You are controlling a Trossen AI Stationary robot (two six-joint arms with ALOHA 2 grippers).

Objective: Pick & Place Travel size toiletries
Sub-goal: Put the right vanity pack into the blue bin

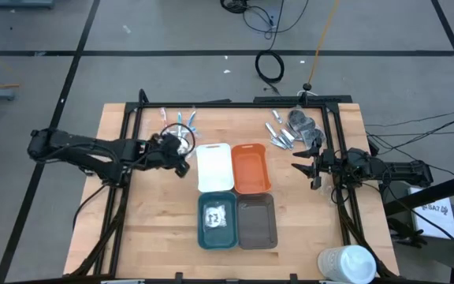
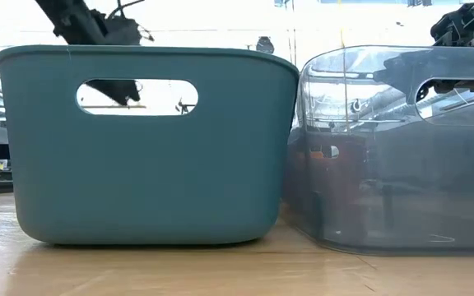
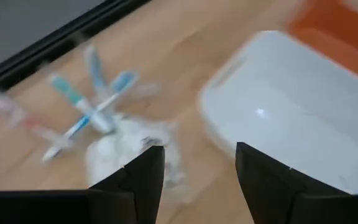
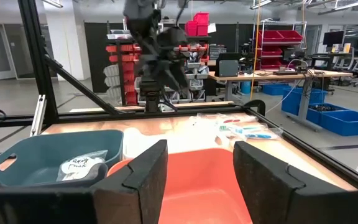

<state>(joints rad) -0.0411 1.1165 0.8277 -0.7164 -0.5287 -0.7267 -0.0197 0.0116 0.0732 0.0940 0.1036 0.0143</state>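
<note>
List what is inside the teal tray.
The teal tray holds a white plastic sachet, seen from above and from the right wrist. Whatever lies beneath it is covered; the low view shows only the tray's wall.

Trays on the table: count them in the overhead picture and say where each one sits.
4, in a two-by-two block mid-table: white tray far left, orange tray far right, teal tray near left holding a sachet, grey tray near right. None looks hidden.

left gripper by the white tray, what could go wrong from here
The left gripper is open beside the white tray, with white sachets and blue sticks piled together: it may snag two items or clip the tray rim. The right gripper, open and empty near the orange tray, could crowd the trays if both arms move in.
</note>
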